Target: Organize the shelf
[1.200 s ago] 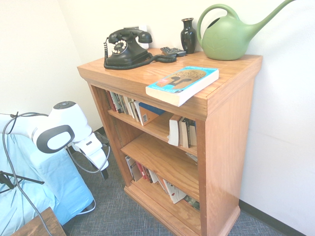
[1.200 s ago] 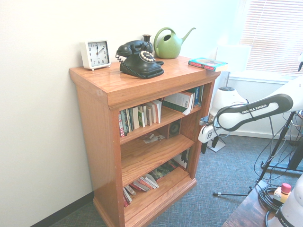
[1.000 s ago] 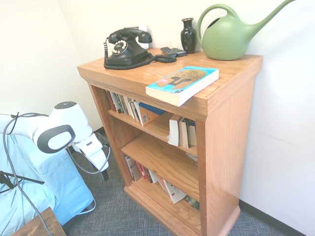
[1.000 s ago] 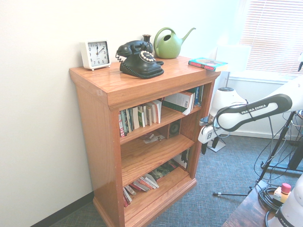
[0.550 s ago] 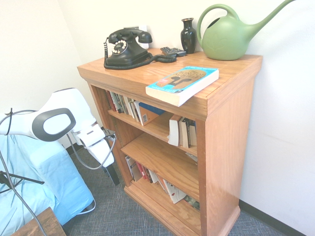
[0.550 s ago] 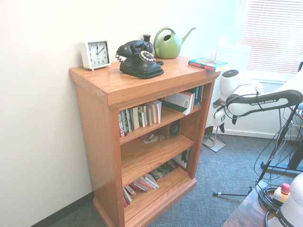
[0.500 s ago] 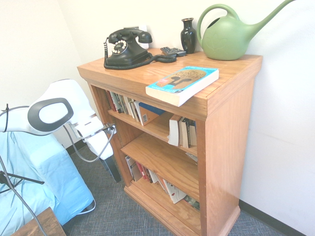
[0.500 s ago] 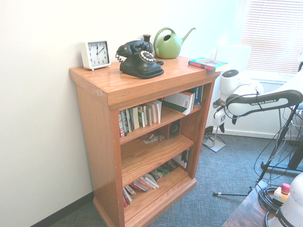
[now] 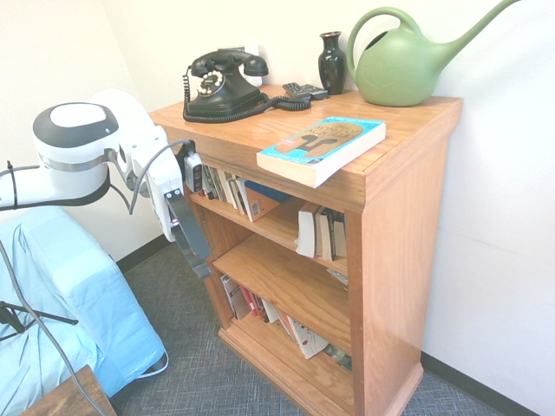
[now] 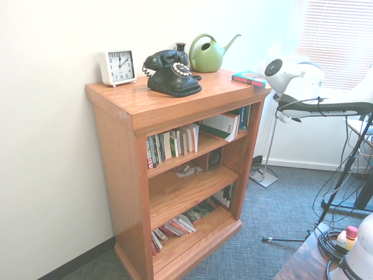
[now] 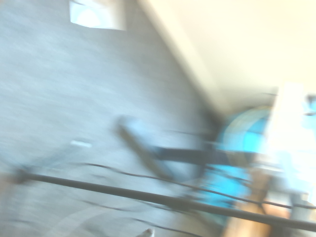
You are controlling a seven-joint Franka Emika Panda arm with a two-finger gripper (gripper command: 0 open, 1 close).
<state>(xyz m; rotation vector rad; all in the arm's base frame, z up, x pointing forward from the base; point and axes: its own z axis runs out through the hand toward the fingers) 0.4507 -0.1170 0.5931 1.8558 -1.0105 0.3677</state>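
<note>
We see the shelf (image 9: 395,225) standing upright against the wall, orange-brown oak with a thick overhanging top, three open tiers and a plinth base resting on the carpet.

A black rotary telephone (image 9: 223,84) sits upper centre, a dark vase (image 9: 331,62) and green watering can (image 9: 408,61) to its right, a white clock (image 10: 117,66) upper left.

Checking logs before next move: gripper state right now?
Gripper: open, holding nothing, beside the orange-brown oak shelf.
</note>
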